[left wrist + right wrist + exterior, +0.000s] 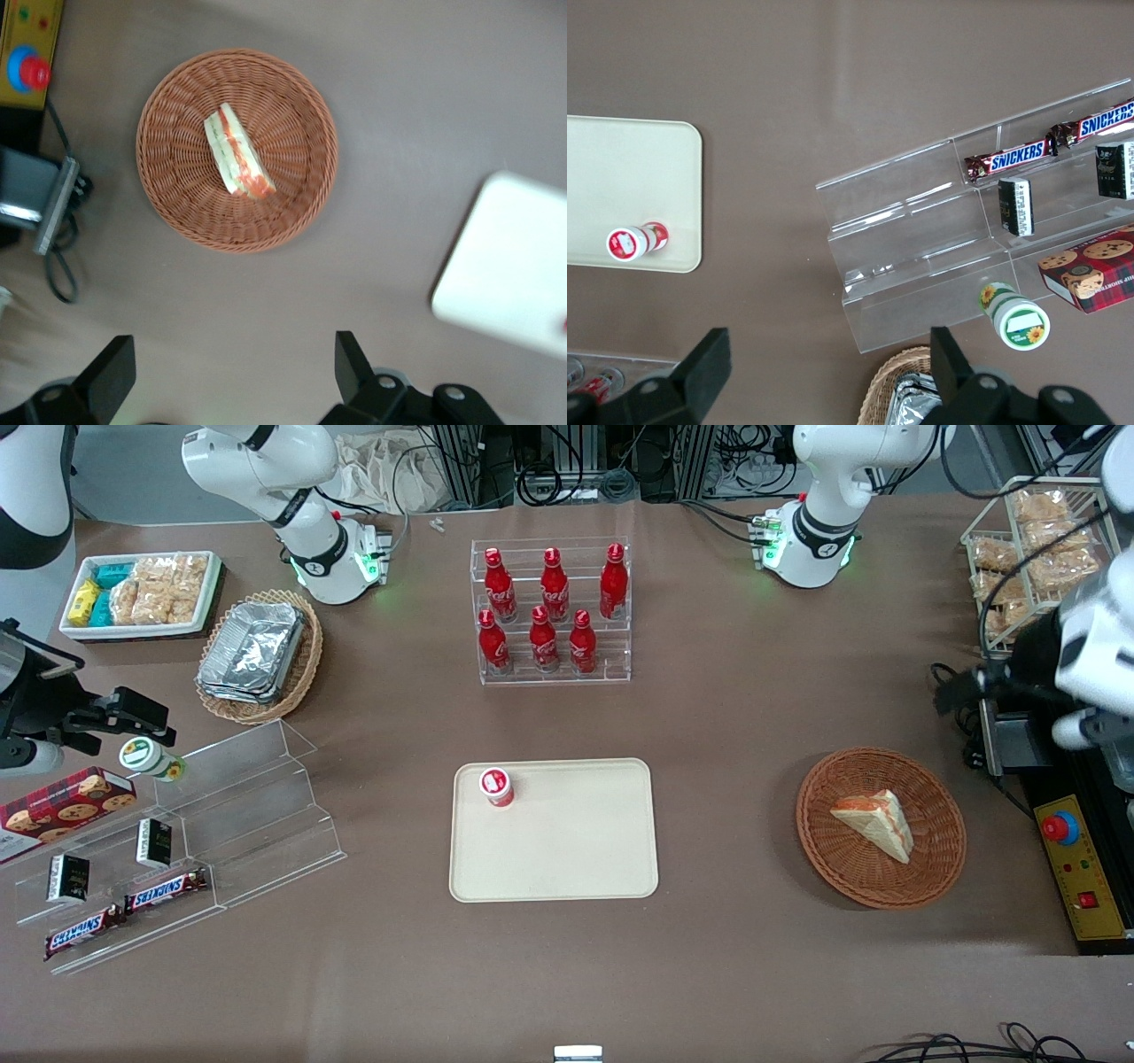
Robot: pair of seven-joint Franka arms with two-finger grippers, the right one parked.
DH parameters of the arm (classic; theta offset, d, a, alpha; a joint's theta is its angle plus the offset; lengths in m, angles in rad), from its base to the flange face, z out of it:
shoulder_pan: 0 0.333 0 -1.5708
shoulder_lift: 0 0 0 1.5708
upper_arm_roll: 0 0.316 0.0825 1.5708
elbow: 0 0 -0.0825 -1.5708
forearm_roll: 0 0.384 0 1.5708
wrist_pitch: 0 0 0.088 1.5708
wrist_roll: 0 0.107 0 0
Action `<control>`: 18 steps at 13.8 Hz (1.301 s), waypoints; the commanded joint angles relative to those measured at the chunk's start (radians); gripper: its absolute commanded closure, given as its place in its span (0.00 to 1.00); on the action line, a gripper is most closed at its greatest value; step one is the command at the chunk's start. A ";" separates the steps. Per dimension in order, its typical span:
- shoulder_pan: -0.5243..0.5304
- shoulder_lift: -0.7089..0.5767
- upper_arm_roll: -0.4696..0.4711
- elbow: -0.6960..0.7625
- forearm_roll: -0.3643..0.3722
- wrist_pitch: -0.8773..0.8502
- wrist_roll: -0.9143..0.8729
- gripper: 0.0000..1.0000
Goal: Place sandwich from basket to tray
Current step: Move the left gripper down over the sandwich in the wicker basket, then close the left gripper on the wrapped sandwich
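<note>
The sandwich (873, 821) (237, 152), a pale wedge with orange-red and green filling, lies in the round reddish-brown basket (824, 850) (177, 195) toward the working arm's end of the table. The cream tray (567, 850) (514, 266) (620, 177) lies at mid-table, with a small red-and-white bottle (497, 786) (633, 242) standing on one corner. My gripper (955, 689) (232, 341) hangs open and empty well above the table, farther from the front camera than the basket and off toward the working arm's end of it.
An acrylic rack of red cola bottles (551, 611) stands farther back than the tray. A yellow control box with a red button (1076, 864) (27, 53) sits beside the basket. A wire snack rack (1028, 549) is near the working arm. An acrylic shelf (204, 824) and foil-container basket (259, 654) lie toward the parked arm's end.
</note>
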 commanded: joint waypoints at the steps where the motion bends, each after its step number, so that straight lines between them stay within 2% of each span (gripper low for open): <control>1: 0.004 0.083 0.004 -0.009 0.015 0.061 -0.189 0.00; 4: 0.022 0.161 0.006 -0.093 0.016 0.200 -0.318 0.00; 11: 0.040 0.255 0.018 -0.332 0.016 0.544 -0.326 0.00; 16: 0.037 0.347 0.037 -0.371 0.018 0.676 -0.324 0.00; 17: 0.037 0.358 0.037 -0.371 0.016 0.701 -0.327 0.17; 18: 0.039 0.358 0.037 -0.371 0.016 0.706 -0.328 0.45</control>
